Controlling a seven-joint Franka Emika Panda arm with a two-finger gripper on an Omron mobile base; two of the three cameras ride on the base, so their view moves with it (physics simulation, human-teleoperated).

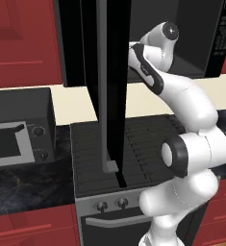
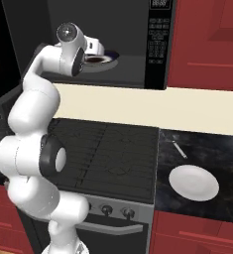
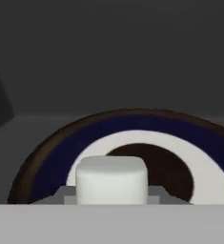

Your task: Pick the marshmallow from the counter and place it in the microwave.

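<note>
The marshmallow (image 3: 112, 178), a small whitish block, sits between my gripper's (image 3: 111, 199) fingertips (image 3: 66, 195), low in the hand view. The gripper is shut on it, just over the near side of the blue-rimmed plate (image 3: 51, 157). In the right base view my gripper (image 2: 95, 48) reaches into the microwave's (image 2: 159, 44) dark grey cavity, right by that plate (image 2: 108, 58). The tall black door (image 1: 109, 72) stands open in the left base view and hides the hand's tip. The dark counter (image 2: 207, 149) lies below, to the right of the stove.
The ridged black stove top (image 2: 103, 154) lies under the arm. A plain white plate (image 2: 193, 182) and a thin utensil (image 2: 180, 149) rest on the counter at the right. A grey two-knob oven (image 1: 18, 134) stands on the counter at the left.
</note>
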